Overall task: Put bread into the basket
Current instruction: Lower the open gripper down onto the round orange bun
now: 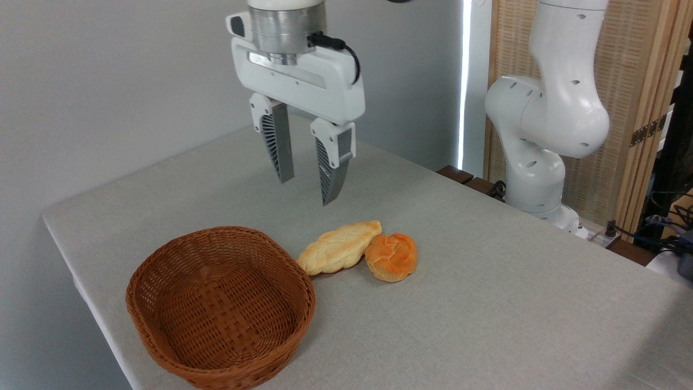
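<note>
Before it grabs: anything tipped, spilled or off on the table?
Nothing stands out. The basket sits upright and empty, the orange bun rests on the table against the braided loaf, both intact. The gripper hangs open above them, holding nothing.

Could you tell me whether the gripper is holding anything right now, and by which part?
Nothing is held: the gripper hangs with jaws open above the table.
</note>
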Controlling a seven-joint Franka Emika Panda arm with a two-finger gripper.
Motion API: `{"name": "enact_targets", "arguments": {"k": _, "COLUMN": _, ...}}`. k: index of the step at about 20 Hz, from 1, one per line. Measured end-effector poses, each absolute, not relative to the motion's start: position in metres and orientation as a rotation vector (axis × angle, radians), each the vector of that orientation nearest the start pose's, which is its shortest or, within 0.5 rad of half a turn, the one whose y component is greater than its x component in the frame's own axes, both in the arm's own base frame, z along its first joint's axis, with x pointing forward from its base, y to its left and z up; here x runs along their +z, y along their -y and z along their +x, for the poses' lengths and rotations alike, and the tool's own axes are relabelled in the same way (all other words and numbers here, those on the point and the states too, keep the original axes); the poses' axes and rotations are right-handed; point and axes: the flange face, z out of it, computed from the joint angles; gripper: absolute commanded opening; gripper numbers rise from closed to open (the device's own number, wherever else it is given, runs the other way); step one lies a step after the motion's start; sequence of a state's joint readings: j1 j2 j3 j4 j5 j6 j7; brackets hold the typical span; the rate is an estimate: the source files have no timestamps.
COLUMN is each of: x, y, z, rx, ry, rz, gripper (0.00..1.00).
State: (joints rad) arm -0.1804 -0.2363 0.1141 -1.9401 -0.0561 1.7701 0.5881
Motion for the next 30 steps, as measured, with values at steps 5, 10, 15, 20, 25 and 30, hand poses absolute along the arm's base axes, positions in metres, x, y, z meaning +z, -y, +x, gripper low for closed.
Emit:
{"name": "enact_targets", "arguments": {"k": 5, "x": 0.566, "y": 0.029, "z": 0.456, "rx": -0.147, "ry": -1.245, "rz": -2.954, "gripper": 1.0}}
{"name": "enact_targets", "arguments": {"k": 10, "x": 0.531, "y": 0.028, "z": 0.437, "rx": -0.159, "ry": -1.558, "rz": -2.795, "gripper": 1.0}}
{"name": "enact_targets", "arguments": {"k": 15, "x": 0.486, "y": 0.028, "z": 0.42, "rx": -0.055, "ry": -1.892, "rz": -2.626, "gripper": 1.0}}
{"name": "enact_targets", "arguments": {"k": 20, "x": 0.471, "y": 0.017, "z": 0.415, "rx": 0.014, "ry": -2.094, "rz": -2.441, "gripper": 1.0}}
{"name": "enact_targets", "arguments": {"k": 25, "x": 0.459, "y": 0.014, "z": 0.41, "rx": 0.078, "ry": -2.146, "rz": -2.378, "gripper": 1.0}}
{"name": "enact_targets", "arguments": {"k": 30, "x": 0.451, "y": 0.014, "z": 0.409, "rx": 0.093, "ry": -2.15, "rz": -2.356, "gripper": 1.0}}
